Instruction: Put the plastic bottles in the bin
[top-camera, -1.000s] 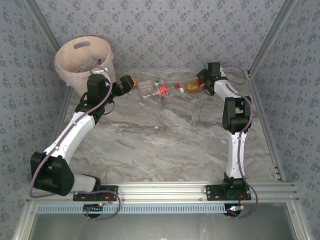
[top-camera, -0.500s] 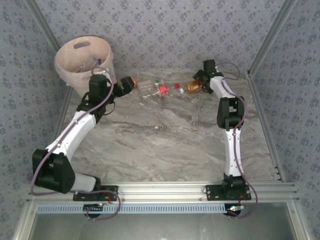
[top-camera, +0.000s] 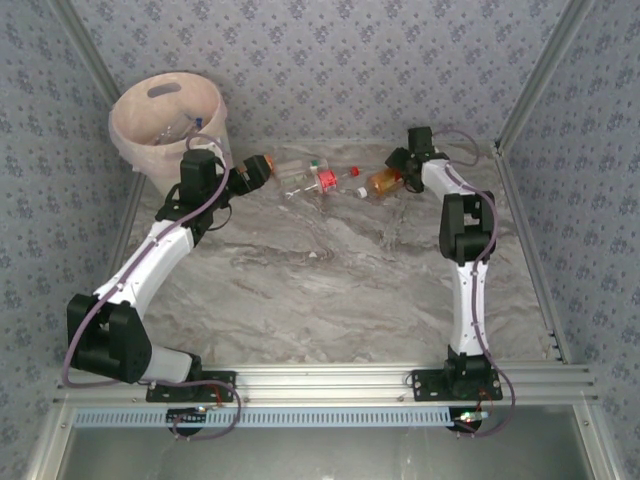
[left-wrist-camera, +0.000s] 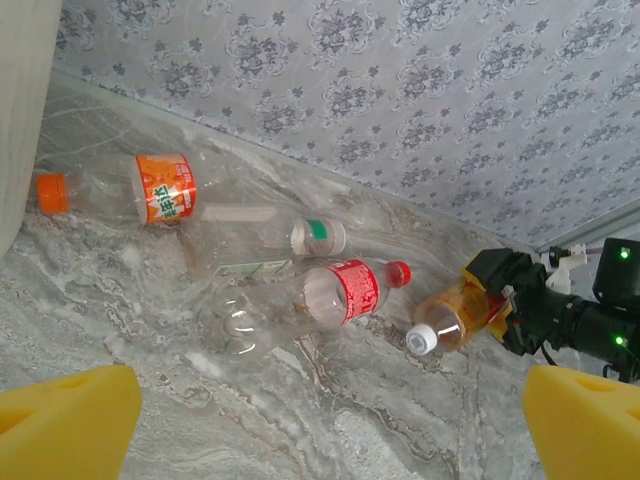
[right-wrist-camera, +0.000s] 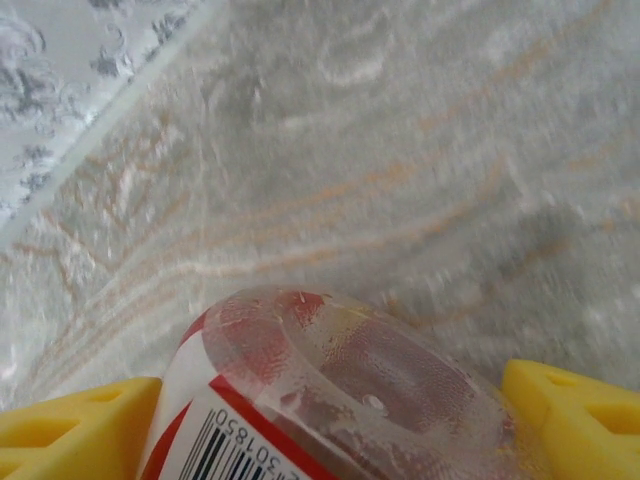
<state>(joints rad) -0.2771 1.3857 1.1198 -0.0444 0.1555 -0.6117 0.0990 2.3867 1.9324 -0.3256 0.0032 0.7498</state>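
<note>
Now the brown see-through plastic bottle with the white cap (top-camera: 383, 183) lies on its side at the far right of the grey marble table (top-camera: 320, 290). Its cap points left and a bit near. Its round bottom points far and right, straight into the right gripper (top-camera: 397, 172). In the right wrist view the yellow fingers (right-wrist-camera: 75, 430) sit one on each side of that bottom end, across the bottle and not along it. I cannot tell if they are squeezing it or only sitting next to it.

The left gripper (top-camera: 252, 170) has its fingers spread wide with nothing in them. It hangs at the far left, near the big round cream plastic bin (top-camera: 128, 135).

Three more bottles lie between the two grippers: a clear one with an orange label and orange cap (left-wrist-camera: 150, 190), a clear one with a green band (left-wrist-camera: 300, 240), and a clear one with a red label and red cap (left-wrist-camera: 325, 300).

The bin is well apart from the brown bottle, off to the left. I think the right arm will bring the bottle to the middle, where the left gripper comes to meet it. The left arm is nearer to the bin.
</note>
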